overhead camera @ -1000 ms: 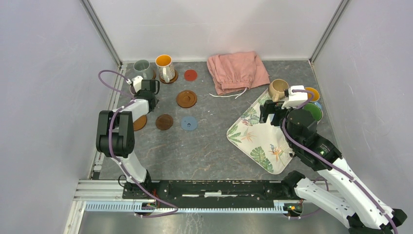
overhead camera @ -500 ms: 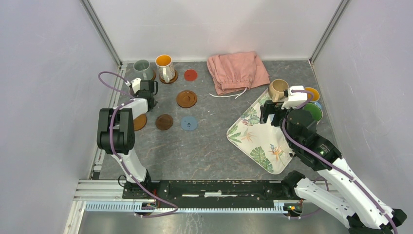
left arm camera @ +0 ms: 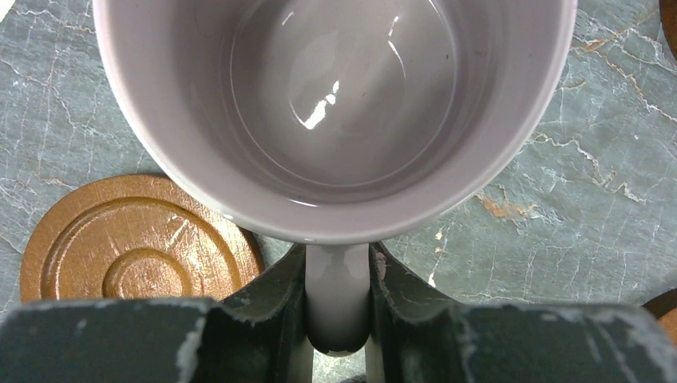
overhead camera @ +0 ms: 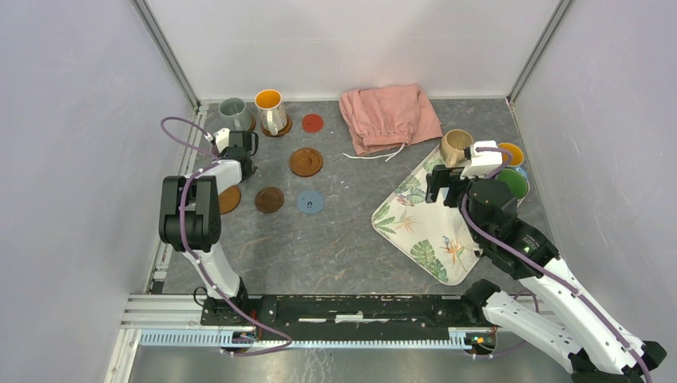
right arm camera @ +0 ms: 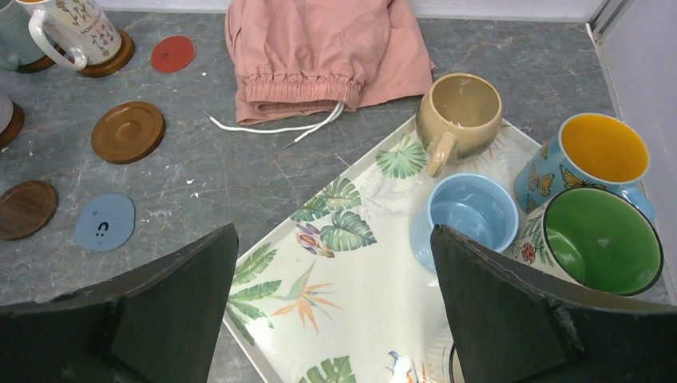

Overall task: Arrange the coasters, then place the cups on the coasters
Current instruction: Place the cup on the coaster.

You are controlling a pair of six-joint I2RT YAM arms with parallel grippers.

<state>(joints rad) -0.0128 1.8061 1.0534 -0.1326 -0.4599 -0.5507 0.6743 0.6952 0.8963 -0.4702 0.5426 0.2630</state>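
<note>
My left gripper [left arm camera: 338, 297] is shut on the handle of a lilac cup [left arm camera: 335, 120], which fills the left wrist view. A brown coaster [left arm camera: 136, 243] lies just left of it, its edge hidden under the cup's rim. From above, the left gripper [overhead camera: 239, 150] is at the back left, near a grey-green cup [overhead camera: 233, 112] and an orange-inside cup [overhead camera: 270, 110], each on a coaster. Red [overhead camera: 312, 123], brown [overhead camera: 306, 161], dark brown [overhead camera: 269, 199] and blue [overhead camera: 310, 201] coasters lie bare. My right gripper [right arm camera: 333, 231] hangs open over the tray, near beige [right arm camera: 459, 112], light blue [right arm camera: 471, 211], orange-inside [right arm camera: 603, 152] and green-inside [right arm camera: 603, 239] cups.
A leaf-patterned tray [overhead camera: 415, 231] lies at the right and holds the cups there. A crumpled pink cloth [overhead camera: 389, 116] with a white drawstring sits at the back centre. Side walls close in on the left and right.
My left gripper has edged slightly left and down with the lilac cup. The right arm has not moved.
</note>
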